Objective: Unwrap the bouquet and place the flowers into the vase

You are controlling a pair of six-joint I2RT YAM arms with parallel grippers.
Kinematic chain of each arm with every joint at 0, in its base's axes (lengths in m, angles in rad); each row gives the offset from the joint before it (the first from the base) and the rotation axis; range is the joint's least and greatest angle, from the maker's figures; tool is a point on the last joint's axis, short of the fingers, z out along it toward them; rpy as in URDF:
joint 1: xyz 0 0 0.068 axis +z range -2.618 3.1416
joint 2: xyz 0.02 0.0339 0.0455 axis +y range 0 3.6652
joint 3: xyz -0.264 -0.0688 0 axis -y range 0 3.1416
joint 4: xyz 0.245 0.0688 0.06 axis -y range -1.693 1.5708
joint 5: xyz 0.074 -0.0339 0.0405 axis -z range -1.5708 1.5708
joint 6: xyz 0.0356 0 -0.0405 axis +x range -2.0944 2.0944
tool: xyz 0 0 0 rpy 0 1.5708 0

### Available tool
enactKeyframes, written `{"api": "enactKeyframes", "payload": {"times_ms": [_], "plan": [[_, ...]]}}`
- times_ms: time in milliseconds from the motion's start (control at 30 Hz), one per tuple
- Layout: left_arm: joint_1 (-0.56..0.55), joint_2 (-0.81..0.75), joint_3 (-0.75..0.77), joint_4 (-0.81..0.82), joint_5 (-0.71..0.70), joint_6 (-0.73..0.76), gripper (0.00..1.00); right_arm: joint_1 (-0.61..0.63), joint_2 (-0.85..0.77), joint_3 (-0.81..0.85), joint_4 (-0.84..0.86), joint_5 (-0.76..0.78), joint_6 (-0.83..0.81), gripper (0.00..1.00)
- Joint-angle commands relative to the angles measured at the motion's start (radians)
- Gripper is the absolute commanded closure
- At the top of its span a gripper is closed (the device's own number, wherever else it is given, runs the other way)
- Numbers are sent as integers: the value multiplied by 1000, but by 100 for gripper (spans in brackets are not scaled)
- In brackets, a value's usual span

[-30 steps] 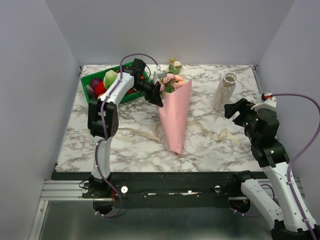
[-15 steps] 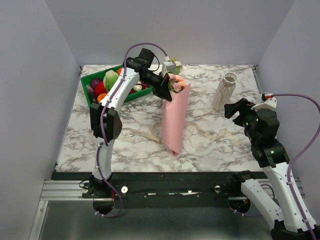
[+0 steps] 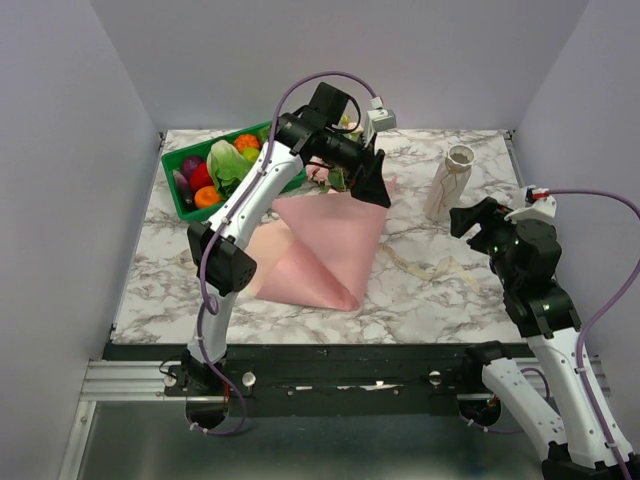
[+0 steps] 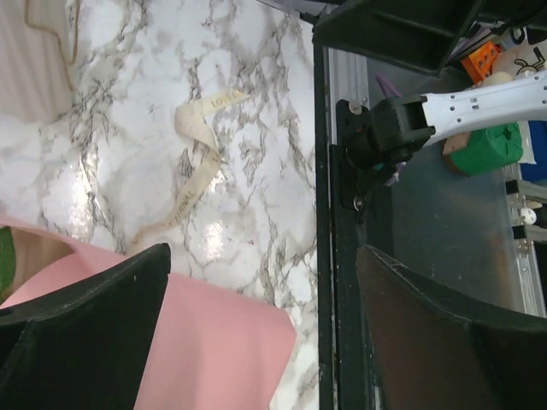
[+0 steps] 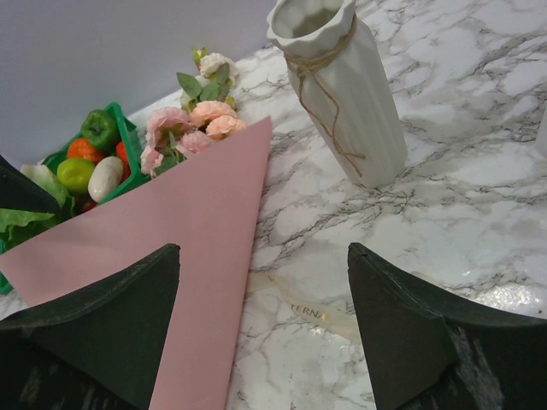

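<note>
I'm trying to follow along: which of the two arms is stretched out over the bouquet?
The left arm, extended far forward with open jaws close to the flowers; the right arm sits back near the vase, away from them.

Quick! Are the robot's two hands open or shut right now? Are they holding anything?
Left gripper: open, holding nothing.
Right gripper: open, holding nothing.
</note>
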Motion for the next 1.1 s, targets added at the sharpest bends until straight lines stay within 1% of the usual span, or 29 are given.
{"api": "enactKeyframes", "payload": {"times_ms": [0, 100, 167, 200, 233, 300, 333, 400, 433, 500, 533, 567, 600, 633, 667, 767, 800, 833, 900, 933, 1067], "plan": [[-9, -1, -10, 124, -38, -130, 1, 9, -17, 26, -17, 31, -2, 13], [22, -10, -24, 119, -150, -109, 1, 9, -20, 32, -26, 48, -9, 12], [57, -27, -65, 139, -210, -109, 1, 9, -24, 34, -26, 49, -16, 12], [102, -30, -84, 147, -236, -109, 1, 9, -28, 37, -26, 46, -20, 11], [126, -35, -101, 151, -287, -106, 1, 9, -29, 37, -24, 43, -22, 11], [184, -38, -153, 157, -298, -107, 1, 7, -28, 36, -23, 33, -29, 11], [245, -36, -168, 154, -293, -112, 1, 9, -28, 37, -20, 30, -31, 11], [298, -40, -236, 147, -272, -103, 1, 9, -25, 33, -17, 16, -40, 11], [342, -46, -265, 142, -270, -89, 1, 9, -23, 31, -10, 13, -45, 11], [370, -75, -375, 131, -270, -17, 1, 9, -21, 20, -7, 11, -51, 11], [376, -90, -417, 131, -286, 12, 1, 7, -21, 17, -4, 10, -52, 11], [381, -124, -503, 131, -318, 37, 1, 9, -21, 13, -3, 8, -57, 11], [381, -139, -548, 134, -333, 84, 1, 9, -23, 11, 2, -12, -71, 11], [381, -159, -593, 142, -342, 97, 1, 10, -23, 8, 11, -22, -80, 11], [381, -193, -677, 171, -353, 104, 1, 13, -23, 5, 19, -33, -91, 11], [379, -245, -798, 210, -381, 128, 1, 38, 6, 8, 19, -17, -123, 11], [373, -253, -819, 213, -408, 135, 1, 51, 15, 13, 14, -4, -137, 11], [370, -259, -836, 220, -428, 146, 1, 83, 25, 25, 5, 40, -143, 11], [364, -274, -880, 272, -471, 135, 1, 120, 55, 36, -1, 83, -158, 11], [364, -274, -885, 288, -491, 117, 1, 154, 64, 45, -1, 117, -161, 10], [362, -228, -845, 351, -496, 105, 1, 199, 74, 51, 13, 140, -166, 10]]}}
